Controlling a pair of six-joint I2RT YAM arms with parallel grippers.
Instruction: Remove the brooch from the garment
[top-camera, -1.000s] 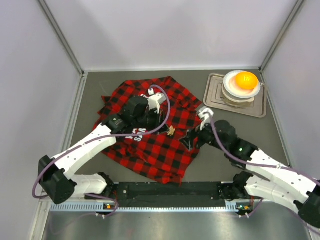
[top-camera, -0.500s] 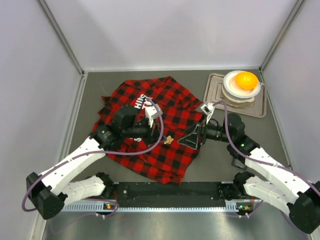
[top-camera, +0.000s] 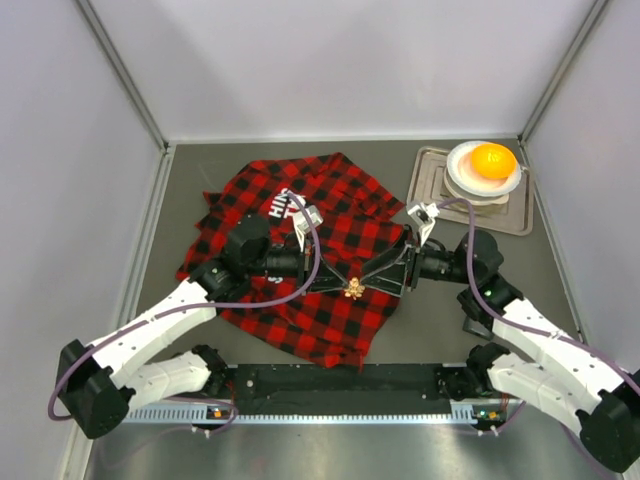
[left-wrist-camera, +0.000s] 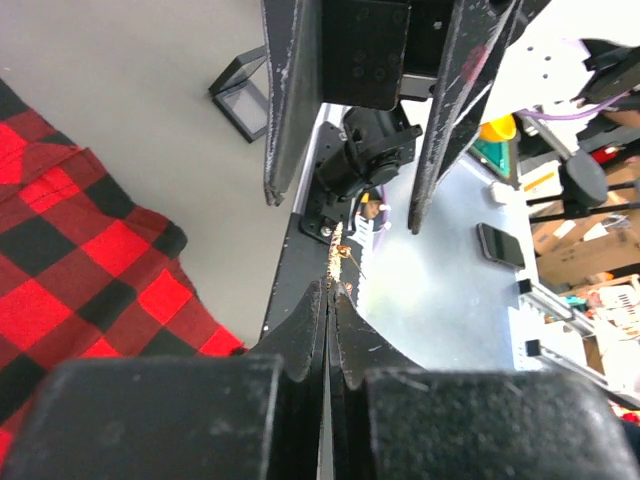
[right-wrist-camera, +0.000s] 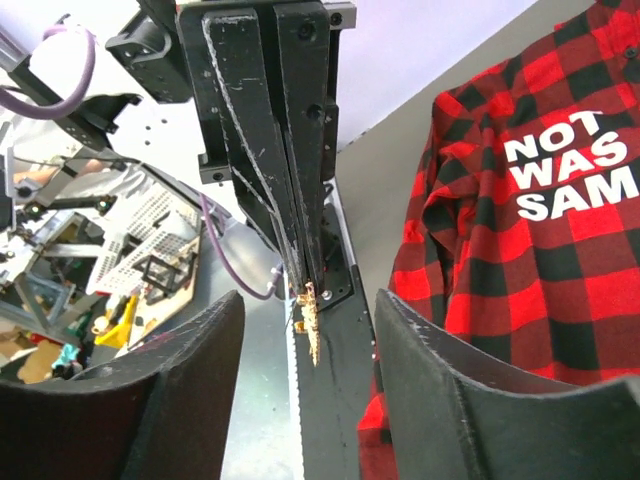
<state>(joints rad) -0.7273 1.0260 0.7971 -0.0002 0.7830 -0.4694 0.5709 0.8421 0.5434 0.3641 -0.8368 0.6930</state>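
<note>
We see garment (top-camera: 330, 205) spread on bench (top-camera: 450, 335), white lettering up. Left gripper (top-camera: 341, 284) pinched fully closed on brooch (top-camera: 353, 291), gold piece nipped at fingertips, over garment's near right part. Right gripper (top-camera: 368, 280) is about half open, its fingers (right-wrist-camera: 190, 400) flanking left gripper's tips and brooch; we cannot tell any contact. Far right: tray (top-camera: 430, 190), orange ball (top-camera: 493, 160).
</note>
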